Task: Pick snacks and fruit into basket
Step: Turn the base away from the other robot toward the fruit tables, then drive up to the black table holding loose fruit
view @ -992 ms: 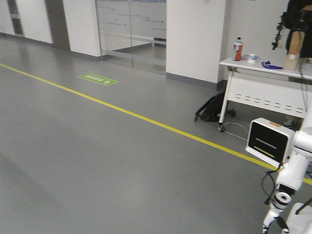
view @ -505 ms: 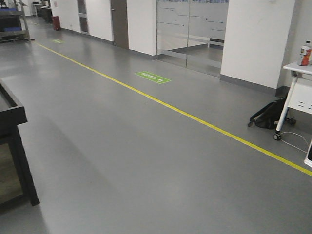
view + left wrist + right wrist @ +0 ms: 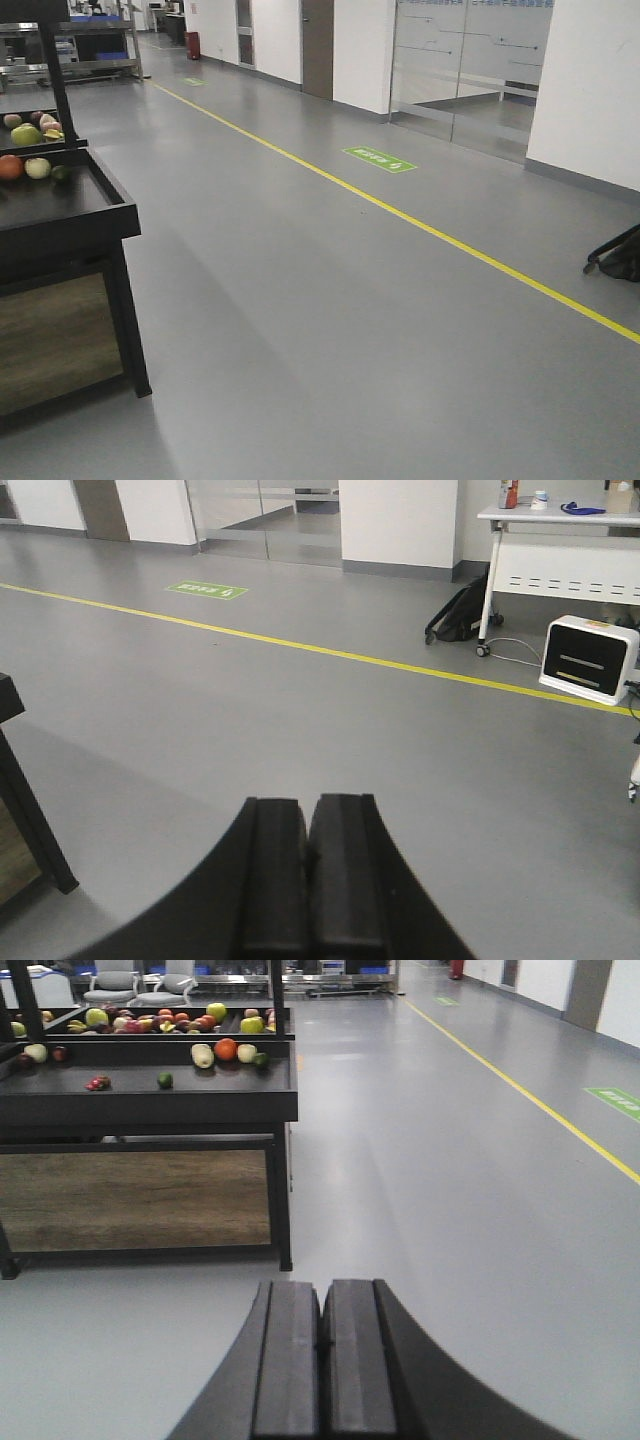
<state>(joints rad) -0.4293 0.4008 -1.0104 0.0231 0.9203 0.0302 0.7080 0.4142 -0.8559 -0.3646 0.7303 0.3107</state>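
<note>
- Fruit (image 3: 225, 1048): loose on the black stand (image 3: 150, 1095), well ahead in the right wrist view and at the left edge of the front view. Snacks and basket: in no view.
- Change: the front view has swung left. The white table (image 3: 560, 515) and slotted white unit (image 3: 588, 658) have left it and the stand has come in. Judgement: approach under way, nothing picked yet.
- Left pincer (image 3: 308, 815): closed, empty, held level over bare floor, facing the yellow line (image 3: 300, 648).
- Right pincer (image 3: 322, 1295): closed, empty, level, aimed toward the stand.

both grippers (image 3: 308, 880) (image 3: 322, 1360) closed, empty
</note>
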